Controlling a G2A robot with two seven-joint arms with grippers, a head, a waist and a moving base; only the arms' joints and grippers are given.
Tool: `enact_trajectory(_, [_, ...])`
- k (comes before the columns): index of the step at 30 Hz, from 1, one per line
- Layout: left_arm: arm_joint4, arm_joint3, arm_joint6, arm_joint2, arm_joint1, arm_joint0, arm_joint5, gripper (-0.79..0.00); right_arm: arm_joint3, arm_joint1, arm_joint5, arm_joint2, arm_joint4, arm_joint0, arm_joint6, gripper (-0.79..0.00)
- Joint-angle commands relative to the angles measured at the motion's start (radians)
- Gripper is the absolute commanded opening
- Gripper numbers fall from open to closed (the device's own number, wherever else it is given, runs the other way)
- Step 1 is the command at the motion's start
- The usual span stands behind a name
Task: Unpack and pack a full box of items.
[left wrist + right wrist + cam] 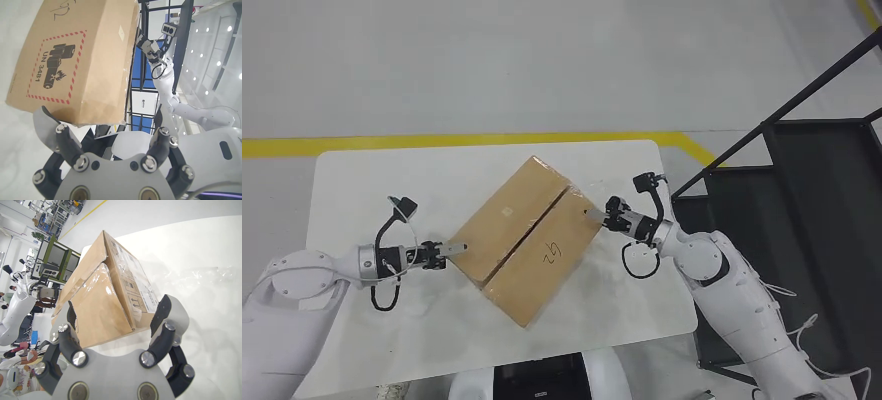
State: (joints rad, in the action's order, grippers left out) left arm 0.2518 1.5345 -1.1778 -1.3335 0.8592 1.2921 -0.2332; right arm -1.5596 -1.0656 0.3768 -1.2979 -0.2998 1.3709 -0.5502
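Note:
A closed brown cardboard box (pixel 522 237) lies at an angle in the middle of the white table (pixel 352 190), its top flaps meeting in a taped seam. My left gripper (pixel 449 250) stands open at the box's left corner (pixel 79 117), its fingers (pixel 44 117) spread in front of that corner. My right gripper (pixel 599 217) stands open at the opposite end of the box (pixel 105 306), by the taped seam and a printed label (pixel 136 283). Neither gripper holds anything.
A black metal frame and dark steps (pixel 802 190) stand just past the table's right edge. A yellow floor line (pixel 442 143) runs behind the table. Clear tape (pixel 198 275) lies on the table beside the box.

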Motion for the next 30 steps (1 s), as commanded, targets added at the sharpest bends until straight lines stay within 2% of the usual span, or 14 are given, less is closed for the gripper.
enact_trajectory(1, [-0.012,-0.018,0.026,0.003,0.002,-0.012,0.002,0.0,-0.008,0.002,-0.001,-0.003,0.008,0.005,-0.029,0.0])
enact_trajectory(7, [-0.019,-0.051,0.135,0.001,0.009,-0.038,0.007,0.0,-0.072,0.009,-0.014,-0.016,0.043,0.039,-0.103,0.0])
enact_trajectory(14, [-0.013,-0.059,0.162,0.015,0.016,-0.071,-0.006,0.0,-0.14,0.016,-0.02,-0.012,0.046,0.076,-0.167,0.0])
enact_trajectory(21, [-0.123,-0.066,0.299,-0.009,0.015,-0.08,0.007,0.0,-0.174,0.02,-0.039,-0.002,0.034,0.096,-0.205,0.0])
enact_trajectory(24, [-0.157,-0.052,0.274,-0.052,0.004,-0.052,0.029,0.0,-0.189,0.022,-0.046,-0.001,0.036,0.104,-0.225,0.0])
enact_trajectory(30, [-0.131,0.043,0.118,-0.173,-0.025,0.072,0.093,0.0,-0.204,0.027,-0.053,-0.005,0.039,0.111,-0.244,0.0])
